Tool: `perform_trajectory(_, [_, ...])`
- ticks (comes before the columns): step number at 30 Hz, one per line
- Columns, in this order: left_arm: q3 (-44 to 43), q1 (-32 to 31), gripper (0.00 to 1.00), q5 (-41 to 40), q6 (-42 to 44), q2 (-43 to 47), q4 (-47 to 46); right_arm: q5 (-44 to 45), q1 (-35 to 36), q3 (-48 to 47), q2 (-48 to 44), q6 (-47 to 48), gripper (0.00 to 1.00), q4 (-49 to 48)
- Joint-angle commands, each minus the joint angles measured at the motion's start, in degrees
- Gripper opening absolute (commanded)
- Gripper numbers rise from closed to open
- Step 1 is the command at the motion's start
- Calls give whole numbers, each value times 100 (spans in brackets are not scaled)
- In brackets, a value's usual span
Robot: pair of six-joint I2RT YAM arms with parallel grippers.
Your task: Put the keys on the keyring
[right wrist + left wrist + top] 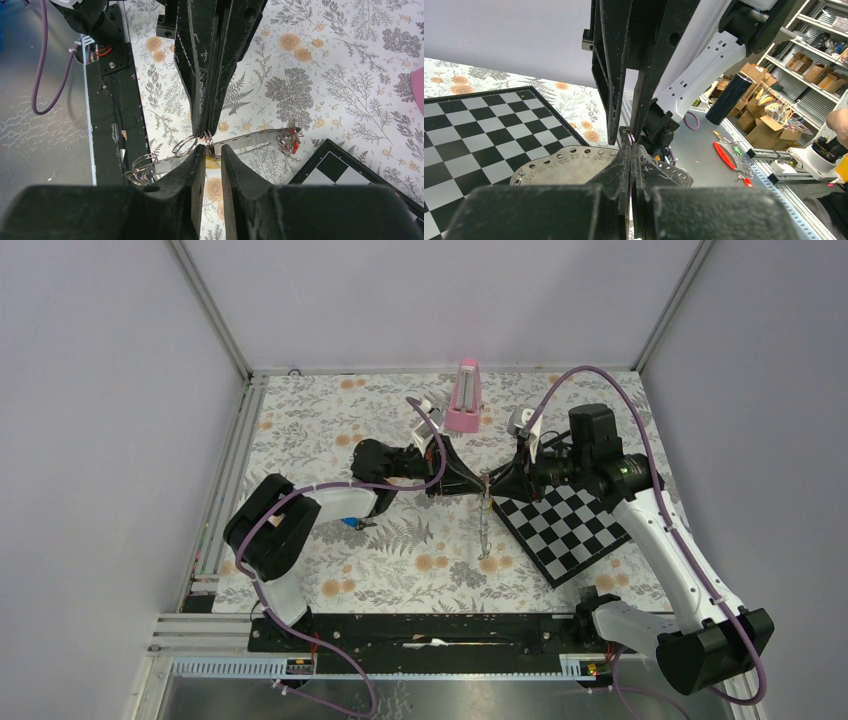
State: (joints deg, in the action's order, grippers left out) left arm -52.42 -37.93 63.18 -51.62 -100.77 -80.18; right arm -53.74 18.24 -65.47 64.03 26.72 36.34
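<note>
The keyring's grey plate hangs from the point where both grippers meet tip to tip above the table. My left gripper is shut on one of its small silver rings. The punched plate runs across below, with more rings at one end and a red piece at the other. My right gripper has its jaws narrowly apart, and the yellow key head spans the gap at its tips, against the ring. A blue key lies on the table under the left arm.
A pink metronome-like block stands behind the grippers. A black-and-white checkerboard lies at the right, just under the right arm. A black rail runs along the near table edge.
</note>
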Motion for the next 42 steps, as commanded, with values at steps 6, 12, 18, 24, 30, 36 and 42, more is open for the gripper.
perform_trajectory(6, [-216,-23,0,41,52,31,-446,-261,-19,63,-4,2,21,-199])
perform_trajectory(12, [-224,-30,0,78,35,14,-463,-412,-22,119,33,-69,17,-302])
perform_trajectory(18, [-233,-30,0,90,38,-8,-472,-527,-21,139,26,-96,8,-319])
perform_trajectory(24, [-262,-23,0,135,141,-51,-386,-372,-22,-26,-7,43,0,-44])
perform_trajectory(30, [-556,-4,19,239,1429,72,1177,1002,381,-623,224,405,0,818])
perform_trajectory(36, [-871,-12,37,320,2270,80,2332,1734,719,-1184,568,359,0,1428])
perform_trajectory(42, [-879,-20,36,368,2271,14,2269,1952,819,-1594,830,365,0,1749])
